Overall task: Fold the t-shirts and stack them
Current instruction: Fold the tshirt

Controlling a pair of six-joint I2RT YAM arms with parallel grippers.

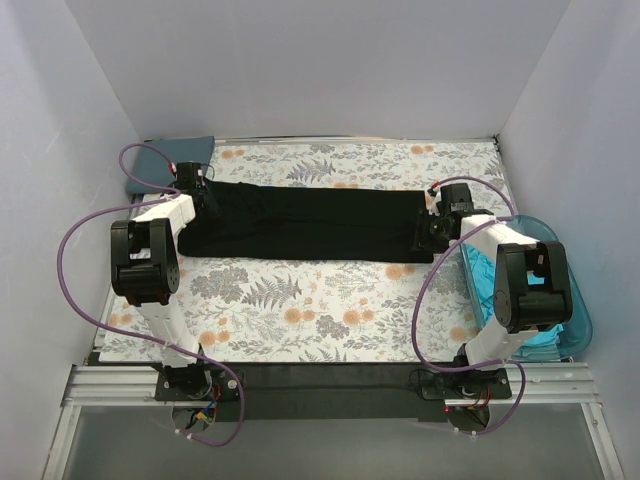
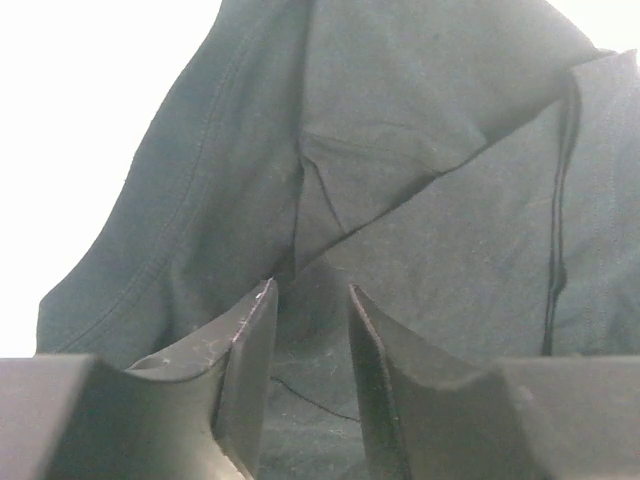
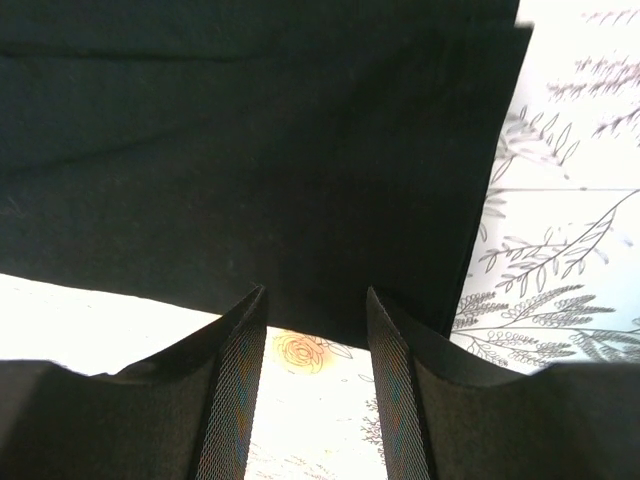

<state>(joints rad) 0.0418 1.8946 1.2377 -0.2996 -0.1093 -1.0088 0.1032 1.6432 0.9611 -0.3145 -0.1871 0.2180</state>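
The black t-shirt [image 1: 310, 225] lies folded into a long strip across the floral table cloth [image 1: 300, 310]. My left gripper [image 1: 205, 195] is open at its left end, with the fingers just over the wrinkled sleeve cloth [image 2: 420, 120]; the gripper [image 2: 310, 290] holds nothing. My right gripper [image 1: 425, 232] is open at the strip's right end. In the right wrist view the gripper [image 3: 315, 295] is at the near hem of the shirt [image 3: 250, 150], above bare table cloth. The slate blue-grey t-shirt [image 1: 160, 160] lies at the far left corner. The turquoise t-shirt [image 1: 483, 285] sits in the tub.
The translucent teal tub [image 1: 580, 320] stands at the right edge beside my right arm. White walls close in the table on three sides. Purple cables loop off both arms. The floral cloth [image 3: 560, 250] shows right of the shirt's end.
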